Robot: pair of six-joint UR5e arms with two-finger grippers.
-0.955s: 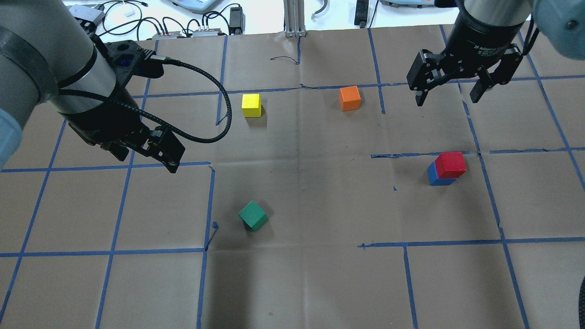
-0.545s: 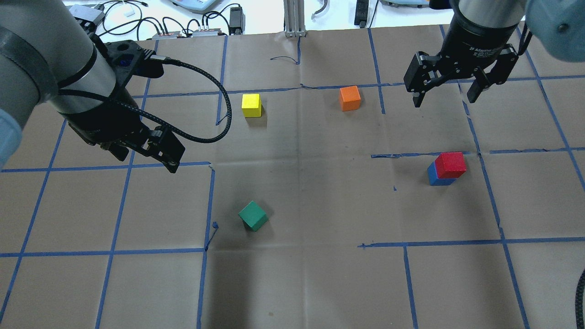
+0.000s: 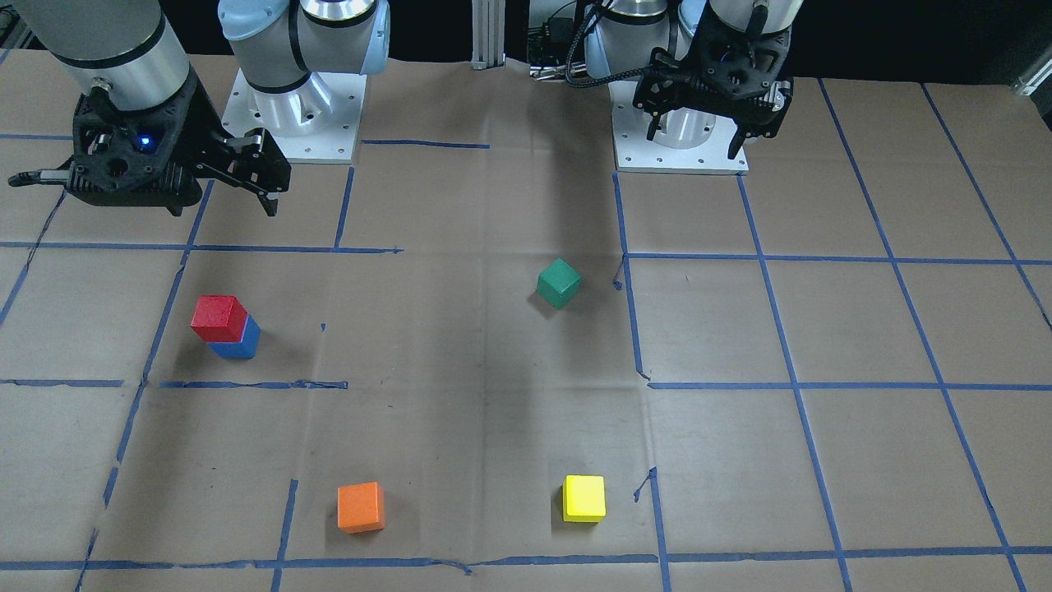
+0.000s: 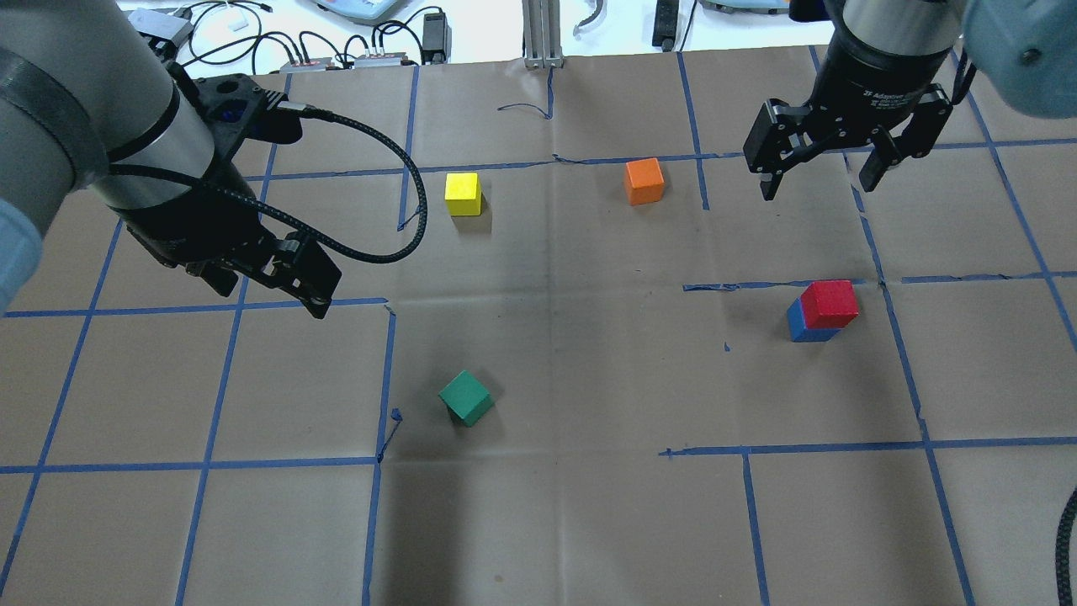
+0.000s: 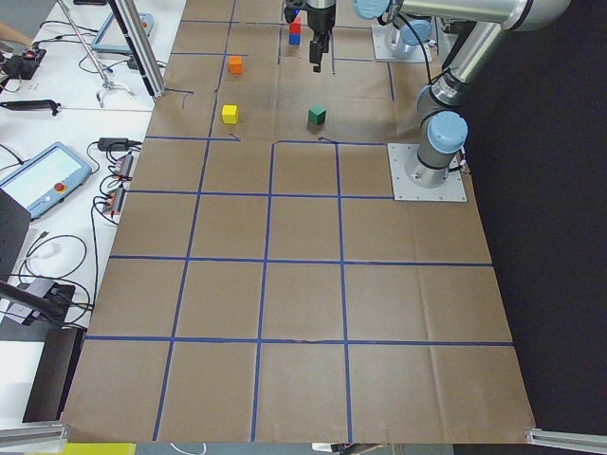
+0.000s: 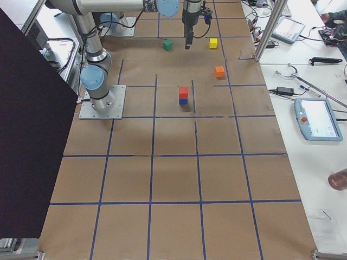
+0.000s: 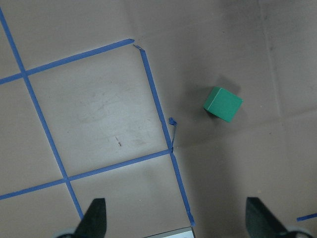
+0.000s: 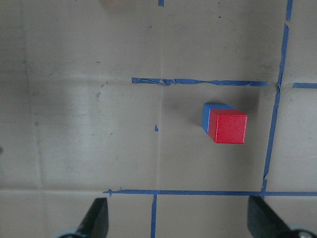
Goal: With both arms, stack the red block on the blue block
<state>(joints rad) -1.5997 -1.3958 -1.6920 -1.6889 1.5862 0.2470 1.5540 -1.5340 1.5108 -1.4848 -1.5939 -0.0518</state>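
The red block (image 4: 829, 303) sits on top of the blue block (image 4: 802, 329), slightly offset, on the right side of the brown table. The stack also shows in the front view, red block (image 3: 219, 318) over blue block (image 3: 241, 343), and in the right wrist view, red block (image 8: 228, 127) over blue block (image 8: 206, 116). My right gripper (image 4: 818, 181) is open and empty, raised well above and behind the stack. My left gripper (image 4: 273, 295) is open and empty, hovering over the left side, with only the green cube below it.
A green cube (image 4: 465, 397) lies left of centre, also in the left wrist view (image 7: 223, 103). A yellow cube (image 4: 463, 193) and an orange cube (image 4: 644, 181) sit toward the far side. Cables and devices (image 4: 353, 42) lie beyond the far table edge.
My right gripper has not moved, staying open. The stack, the other cubes and my left arm have not moved.
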